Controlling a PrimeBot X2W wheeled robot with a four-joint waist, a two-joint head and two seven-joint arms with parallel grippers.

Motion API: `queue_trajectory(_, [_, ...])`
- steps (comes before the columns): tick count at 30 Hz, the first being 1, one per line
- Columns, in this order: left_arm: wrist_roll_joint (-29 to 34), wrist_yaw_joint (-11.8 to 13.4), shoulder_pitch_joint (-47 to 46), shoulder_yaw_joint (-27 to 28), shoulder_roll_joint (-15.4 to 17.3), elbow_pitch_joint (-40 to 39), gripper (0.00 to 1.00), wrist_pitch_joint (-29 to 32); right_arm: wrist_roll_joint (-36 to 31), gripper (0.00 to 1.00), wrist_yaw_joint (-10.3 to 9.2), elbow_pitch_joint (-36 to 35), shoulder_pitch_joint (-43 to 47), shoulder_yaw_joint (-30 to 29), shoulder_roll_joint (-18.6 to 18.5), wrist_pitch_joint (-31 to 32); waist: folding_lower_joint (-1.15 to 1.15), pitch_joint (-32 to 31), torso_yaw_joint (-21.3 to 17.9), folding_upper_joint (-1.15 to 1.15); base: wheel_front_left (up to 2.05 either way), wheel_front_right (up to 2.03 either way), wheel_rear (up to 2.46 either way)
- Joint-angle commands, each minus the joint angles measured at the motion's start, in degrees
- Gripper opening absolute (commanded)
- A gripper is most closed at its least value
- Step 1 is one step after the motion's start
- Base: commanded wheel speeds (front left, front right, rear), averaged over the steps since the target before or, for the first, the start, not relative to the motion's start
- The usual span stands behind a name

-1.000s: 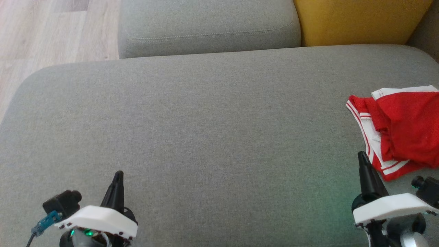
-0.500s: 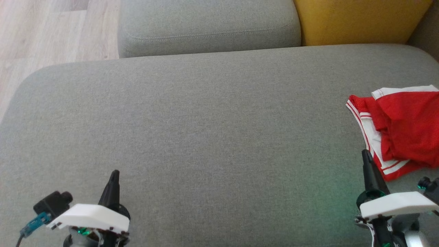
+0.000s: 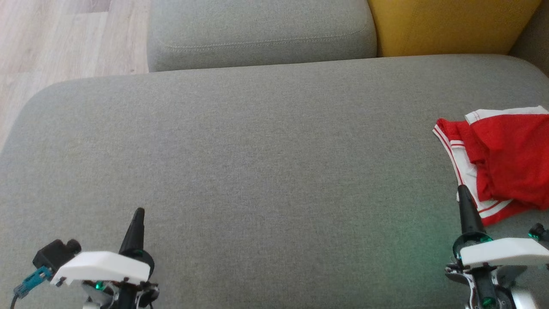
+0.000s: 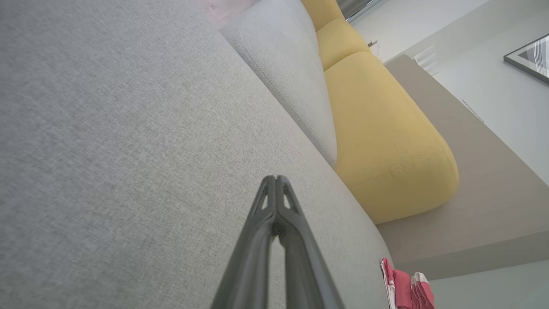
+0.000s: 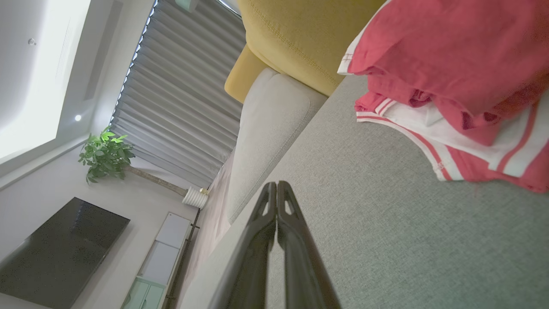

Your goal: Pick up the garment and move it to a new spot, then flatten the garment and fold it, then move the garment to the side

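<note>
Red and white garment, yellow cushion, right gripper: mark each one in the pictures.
red and white garment [image 3: 514,159]: head view, on the red top layer.
yellow cushion [image 3: 446,25]: head view, middle of its visible face.
right gripper [image 5: 277,185]: right wrist view, where its shut fingertips meet.

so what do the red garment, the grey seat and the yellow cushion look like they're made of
Red garment: thin, soft fabric, probably a light sports knit, matte; it lies in limp folds, with white striped trim. Grey seat: woven upholstery cloth, matte, with a visible flecked weave. Yellow cushion: also upholstery fabric, smoother-looking, with a stitched seam; exact fibre cannot be told.
</note>
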Motion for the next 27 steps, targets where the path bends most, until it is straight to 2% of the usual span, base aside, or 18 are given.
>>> queue_trajectory(1, [-1.6,-0.7,-3.6,2.2,0.1,-1.4,0.00,0.3,2.0,0.00,-0.03,-1.5,-3.2,0.3,-1.1,0.2,0.00,0.0,0.0,0.00,0.00,0.00,0.00])
queue_trajectory(27, [-17.5,-4.6,-5.6,7.7,-1.9,0.4,0.00,4.3,19.8,0.00,-0.04,1.6,-5.4,-0.9,-1.1,1.0,0.00,0.2,0.0,0.00,0.00,0.00,0.00])
